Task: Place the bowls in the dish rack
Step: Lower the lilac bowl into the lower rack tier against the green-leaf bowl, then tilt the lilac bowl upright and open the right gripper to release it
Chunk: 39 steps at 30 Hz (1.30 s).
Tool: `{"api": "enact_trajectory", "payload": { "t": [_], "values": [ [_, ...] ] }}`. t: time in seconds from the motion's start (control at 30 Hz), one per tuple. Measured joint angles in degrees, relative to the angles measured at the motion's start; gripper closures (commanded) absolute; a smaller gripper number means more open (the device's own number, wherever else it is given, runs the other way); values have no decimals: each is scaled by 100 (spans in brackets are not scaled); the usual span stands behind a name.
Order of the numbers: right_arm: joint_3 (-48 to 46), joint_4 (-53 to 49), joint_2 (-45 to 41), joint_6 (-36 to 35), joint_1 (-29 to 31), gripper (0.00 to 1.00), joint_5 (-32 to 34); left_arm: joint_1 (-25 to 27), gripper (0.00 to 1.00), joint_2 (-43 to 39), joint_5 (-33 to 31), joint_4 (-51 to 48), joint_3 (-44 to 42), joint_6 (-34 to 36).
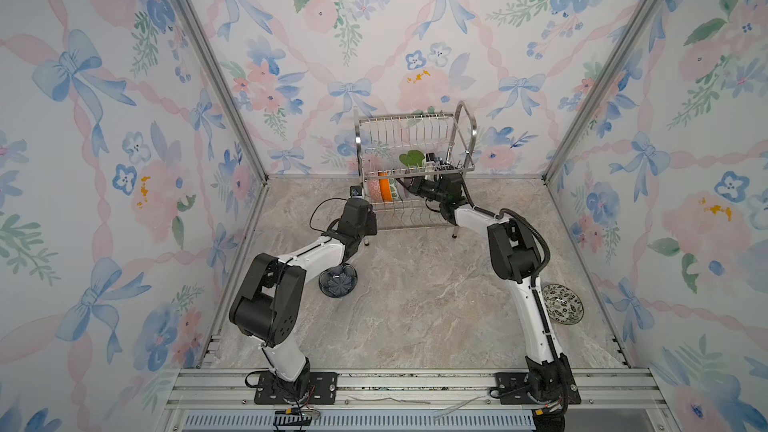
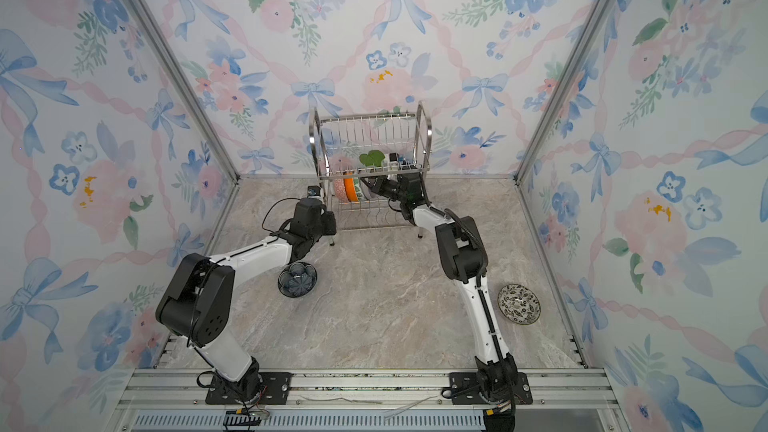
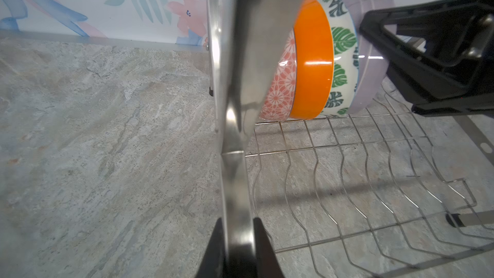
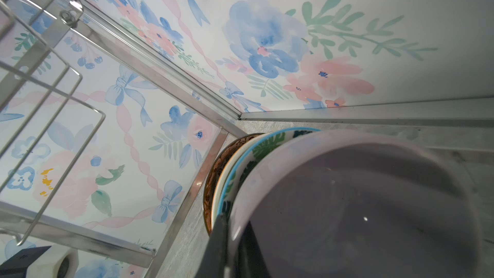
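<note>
we've racked three bowls (image 3: 312, 57) in the lower tier of the dish rack (image 1: 409, 130) | right gripper (image 4: 232, 247) pinching lilac bowl (image 4: 347, 196) beside them | left gripper (image 3: 238, 225) clamping the frame (image 3: 235, 102) | todo: dark blue bowl (image 1: 337, 280), black-and-white bowl (image 1: 562, 304) on table (image 1: 415, 292)

Bright, even light, soft shadows. In the left wrist view's centre the dish rack (image 3: 235, 129) is blurred; glare marks the orange bowl (image 3: 316, 63).
</note>
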State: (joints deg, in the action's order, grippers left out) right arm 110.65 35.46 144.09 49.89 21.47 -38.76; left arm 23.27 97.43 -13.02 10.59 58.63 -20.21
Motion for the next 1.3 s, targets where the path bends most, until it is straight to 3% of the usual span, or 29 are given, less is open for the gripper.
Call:
{"api": "enact_trajectory", "payload": {
  "t": [0.43, 0.67, 1.0, 1.3],
  "values": [
    [361, -68, 219, 234, 2, 90, -186, 0, 100, 4, -2, 4, 0, -11],
    [496, -103, 302, 538, 2, 84, -229, 0, 100, 4, -4, 4, 0, -39],
    [505, -164, 302, 424, 4, 84, -238, 0, 100, 7, -4, 4, 0, -42],
    [168, -387, 83, -138, 4, 77, -170, 0, 100, 7, -4, 2, 0, -39]
  ]
}}
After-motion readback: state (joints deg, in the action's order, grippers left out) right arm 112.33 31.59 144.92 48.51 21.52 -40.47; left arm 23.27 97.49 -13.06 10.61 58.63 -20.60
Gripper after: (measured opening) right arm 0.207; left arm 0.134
